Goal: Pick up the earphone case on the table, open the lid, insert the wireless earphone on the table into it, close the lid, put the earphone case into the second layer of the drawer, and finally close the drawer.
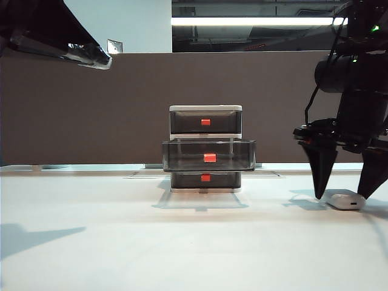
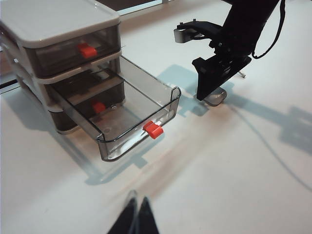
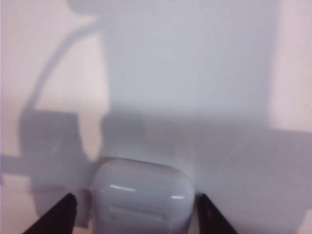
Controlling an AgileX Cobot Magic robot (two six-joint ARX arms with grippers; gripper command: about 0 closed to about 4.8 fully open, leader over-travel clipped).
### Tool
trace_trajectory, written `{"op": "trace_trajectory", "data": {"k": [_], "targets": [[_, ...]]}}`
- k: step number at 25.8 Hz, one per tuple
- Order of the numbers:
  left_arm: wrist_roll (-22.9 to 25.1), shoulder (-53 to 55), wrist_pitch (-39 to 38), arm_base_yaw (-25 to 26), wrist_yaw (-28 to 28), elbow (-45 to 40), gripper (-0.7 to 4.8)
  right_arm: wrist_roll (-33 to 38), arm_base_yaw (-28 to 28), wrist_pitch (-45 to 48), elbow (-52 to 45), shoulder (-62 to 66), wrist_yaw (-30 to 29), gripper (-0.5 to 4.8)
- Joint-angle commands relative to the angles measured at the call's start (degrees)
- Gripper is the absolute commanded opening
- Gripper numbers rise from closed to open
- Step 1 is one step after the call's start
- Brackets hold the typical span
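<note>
The white earphone case [image 1: 347,200] lies on the table [image 1: 121,242] at the right, lid shut. My right gripper [image 1: 341,195] points down over it, open, one finger on each side. In the right wrist view the earphone case [image 3: 141,200] sits between the fingertips [image 3: 66,207], with a small gap on one side. My left gripper [image 1: 91,56] hangs high at the far left, shut and empty, and its gripper [image 2: 137,204] shows closed in its wrist view. The drawer [image 1: 205,112] stands mid-table with its second layer [image 1: 209,156] pulled out and empty. I cannot pick out the wireless earphone for certain.
A brown partition wall [image 1: 91,109] runs behind the table. In the left wrist view a thin pale thing [image 2: 242,74] lies on the table just behind the right arm; I cannot tell what it is. A dark cable [image 2: 273,34] hangs from the right arm.
</note>
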Motion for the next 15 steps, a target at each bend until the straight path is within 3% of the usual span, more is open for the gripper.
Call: {"op": "trace_trajectory", "data": {"k": [1,6,8,15], "targets": [[0.4,-0.1,0.8,0.0,0.2,0.2,-0.06,0.1,0.1,-0.1,0.1,-0.2,0.1,2.97],[0.4,-0.1,0.8,0.0,0.2,0.2,-0.06,0.1,0.1,-0.4,0.1,-0.2,0.0,2.11],[0.4,-0.1,0.8,0.0,0.2,0.2,-0.06,0.1,0.1,-0.6,0.1,-0.2,0.0,1.44],[0.4,-0.1,0.8,0.0,0.2,0.2,-0.06,0.1,0.1,-0.1,0.1,-0.2,0.0,1.38]]}}
